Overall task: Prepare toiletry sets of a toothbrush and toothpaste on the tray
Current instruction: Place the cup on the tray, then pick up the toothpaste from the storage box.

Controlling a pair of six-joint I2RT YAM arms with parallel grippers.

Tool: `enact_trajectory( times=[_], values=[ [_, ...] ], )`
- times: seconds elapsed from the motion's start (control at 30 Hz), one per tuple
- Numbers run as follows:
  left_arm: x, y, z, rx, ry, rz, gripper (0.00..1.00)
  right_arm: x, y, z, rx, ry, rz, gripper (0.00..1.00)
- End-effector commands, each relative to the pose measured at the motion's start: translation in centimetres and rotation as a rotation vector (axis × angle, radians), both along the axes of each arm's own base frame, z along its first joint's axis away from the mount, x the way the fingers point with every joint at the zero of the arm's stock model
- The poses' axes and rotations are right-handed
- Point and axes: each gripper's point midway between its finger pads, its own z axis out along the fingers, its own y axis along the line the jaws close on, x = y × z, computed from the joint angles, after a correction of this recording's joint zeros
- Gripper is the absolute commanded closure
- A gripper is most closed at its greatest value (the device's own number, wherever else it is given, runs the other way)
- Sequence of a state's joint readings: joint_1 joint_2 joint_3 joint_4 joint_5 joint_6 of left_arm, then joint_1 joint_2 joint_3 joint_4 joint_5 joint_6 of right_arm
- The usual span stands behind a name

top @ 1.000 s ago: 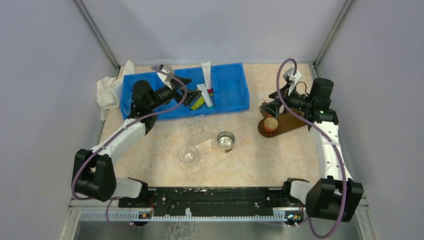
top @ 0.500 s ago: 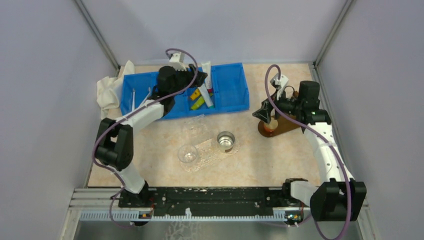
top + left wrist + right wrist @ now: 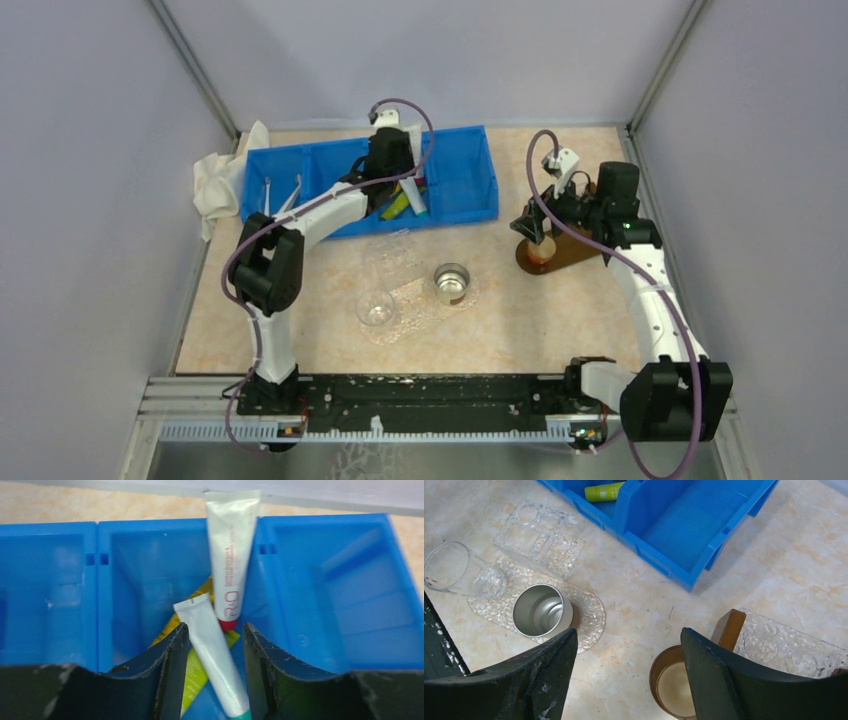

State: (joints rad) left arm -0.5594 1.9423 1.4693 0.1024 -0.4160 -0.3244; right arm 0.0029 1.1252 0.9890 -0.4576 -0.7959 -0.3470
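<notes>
Left gripper (image 3: 215,630) open, medium gap, straddling white toothpaste (image 3: 212,655), lower centre of left wrist view, middle compartment of blue bin (image 3: 320,595). Tube axis upper-left to lower-right, slanting between fingers. Left arm nearer. Right gripper (image 3: 628,635) wide, empty, far right.

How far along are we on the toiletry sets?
No set looks done: the clear tray holds only a metal cup and a glass. In hand: the left gripper has open jaws astride a white toothpaste tube in the blue bin, not gripped. Remaining: toothbrushes lie in the bin too; the right gripper is open, empty.
</notes>
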Motion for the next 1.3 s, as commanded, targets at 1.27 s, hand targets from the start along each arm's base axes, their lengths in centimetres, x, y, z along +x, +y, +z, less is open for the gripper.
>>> enact_trajectory(
  times=[1.27],
  values=[
    [3.6,-1.2,-12.1,0.061,0.352,-0.155,0.55,1.4,-0.3,1.2,-0.020,-0.072,-0.009,0.24]
  ],
)
